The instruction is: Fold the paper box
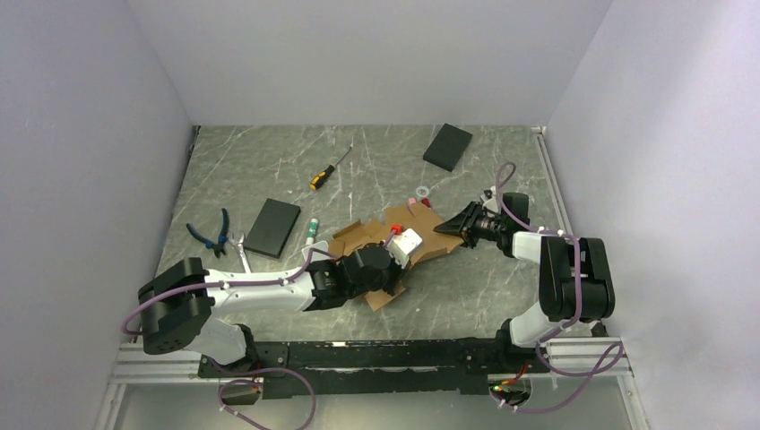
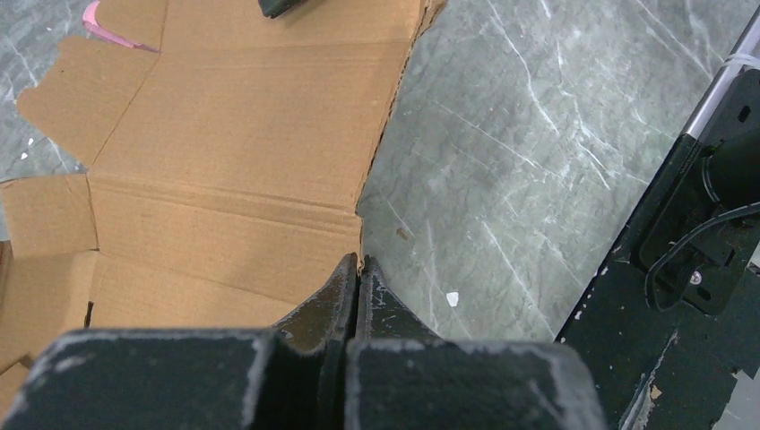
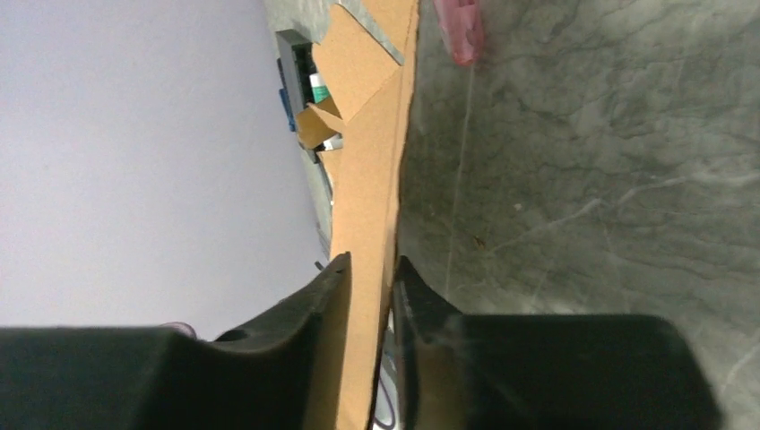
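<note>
Soft, even overhead light, faint shadows; wrist views blurred up close.

From above, left arm (image 1: 260,291) covers the middle of the paper box (image 1: 354,240); left pincer (image 2: 358,267) tips hidden there too. Both wrist views cut the sheet off at frame edges. Pink blob (image 3: 459,27) at top edge blurred, possibly tape. White ring (image 1: 421,191) too small to tell.

white links (image 1: 260,291), purple cables (image 1: 312,403), scuffed black left pincer (image 2: 358,266).
</note>
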Robot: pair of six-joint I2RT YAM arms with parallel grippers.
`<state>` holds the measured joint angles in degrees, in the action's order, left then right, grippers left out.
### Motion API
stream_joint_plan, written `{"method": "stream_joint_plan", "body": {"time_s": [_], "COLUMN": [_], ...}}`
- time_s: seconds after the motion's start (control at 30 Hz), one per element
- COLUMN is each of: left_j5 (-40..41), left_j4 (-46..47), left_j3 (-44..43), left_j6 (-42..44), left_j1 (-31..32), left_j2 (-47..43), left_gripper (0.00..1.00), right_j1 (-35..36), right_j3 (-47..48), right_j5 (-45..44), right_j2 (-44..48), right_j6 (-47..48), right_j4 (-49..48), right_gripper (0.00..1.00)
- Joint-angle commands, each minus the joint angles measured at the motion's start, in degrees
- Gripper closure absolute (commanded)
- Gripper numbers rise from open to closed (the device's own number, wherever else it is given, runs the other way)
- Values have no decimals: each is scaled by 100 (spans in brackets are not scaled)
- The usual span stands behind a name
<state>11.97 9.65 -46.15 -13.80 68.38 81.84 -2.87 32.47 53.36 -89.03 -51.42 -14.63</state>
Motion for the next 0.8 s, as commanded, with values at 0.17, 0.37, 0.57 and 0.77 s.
{"method": "stream_joint_plan", "body": {"time_s": [0.17,0.37,0.57,0.77], "left_j5": [-200,-89,539,743], "left_j4": [15,-300,-933,-1027], "left_j3": [-25,184,596,1510], "left_j6": [-180,-638,-808,-415], "left_j1": [53,53,45,-242], "left_j2": [-257,-858,-2233,-3774], "left_gripper": [100,49,22,13], "right_j1": [-2,-177,-252,-283], "right_j3": [387,681,915,1485], "right_j5": [333,553,822,811], "right_j2": [277,916,1650,2359], "right_j6": [1031,2789,4150,6062], "right_j4": [39,878,1492,3074], "right_gripper": [93,100,100,100]}}
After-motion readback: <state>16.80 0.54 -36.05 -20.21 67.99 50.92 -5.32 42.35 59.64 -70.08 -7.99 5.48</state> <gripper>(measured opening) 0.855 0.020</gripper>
